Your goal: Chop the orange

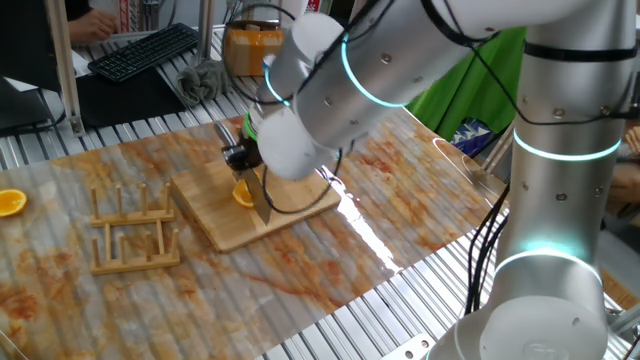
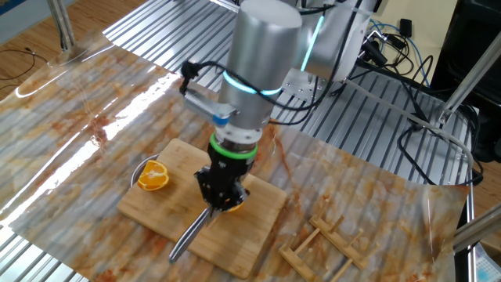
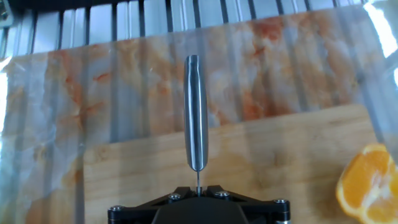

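While the black two-finger claw [image 2: 222, 197] is clenched on a steel knife [image 2: 190, 232], its long silver handle is seen projecting away from the fingers, out past the edge of the rectangular wooden cutting board [image 2: 156, 221]. In the hand view the knife handle [image 3: 196, 112] is centred above the board [image 3: 273, 155]. The orange [image 1: 243, 194], a small piece with bright flesh, lies on the board just beside the knife blade [image 1: 262, 205]; in the other fixed view it is mostly hidden under the claw. A rounder orange half [image 2: 153, 177] rests near the board's edge. A wooden slatted rack [image 1: 132, 232] stands on the stained, plastic-covered table [image 1: 330, 270] beside the board. Another orange slice [image 1: 10, 202] lies well apart.
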Controlling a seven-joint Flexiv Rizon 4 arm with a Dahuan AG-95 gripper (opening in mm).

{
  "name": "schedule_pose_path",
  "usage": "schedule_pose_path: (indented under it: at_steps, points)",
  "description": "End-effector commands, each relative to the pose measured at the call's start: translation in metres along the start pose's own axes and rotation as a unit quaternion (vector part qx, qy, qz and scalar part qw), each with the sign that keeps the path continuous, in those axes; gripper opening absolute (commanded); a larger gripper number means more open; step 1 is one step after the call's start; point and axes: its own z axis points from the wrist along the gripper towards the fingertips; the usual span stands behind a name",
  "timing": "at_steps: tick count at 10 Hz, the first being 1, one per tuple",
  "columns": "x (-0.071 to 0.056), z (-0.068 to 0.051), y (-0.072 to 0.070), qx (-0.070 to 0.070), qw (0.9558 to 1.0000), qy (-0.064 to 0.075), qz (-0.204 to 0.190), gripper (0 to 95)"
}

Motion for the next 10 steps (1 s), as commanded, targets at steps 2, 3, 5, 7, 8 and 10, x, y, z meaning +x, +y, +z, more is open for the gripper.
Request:
schedule_pose_path:
  at_steps: [2, 3, 5, 7, 8, 10]
  points:
    - [-0.007, 0.005, 0.007, -0.011, 0.9995, -0.027, 0.006, 0.0]
    - [-0.004, 0.003, 0.007, -0.012, 0.9995, -0.028, 0.005, 0.0]
    - [0.003, -0.005, 0.003, -0.014, 0.9994, -0.032, 0.004, 0.0]
    - [0.010, -0.002, 0.005, -0.020, 0.9992, -0.034, 0.009, 0.0]
    - [0.020, 0.001, 0.007, -0.019, 0.9988, -0.042, 0.014, 0.0]
    - [0.029, 0.003, 0.009, -0.020, 0.9985, -0.046, 0.020, 0.0]
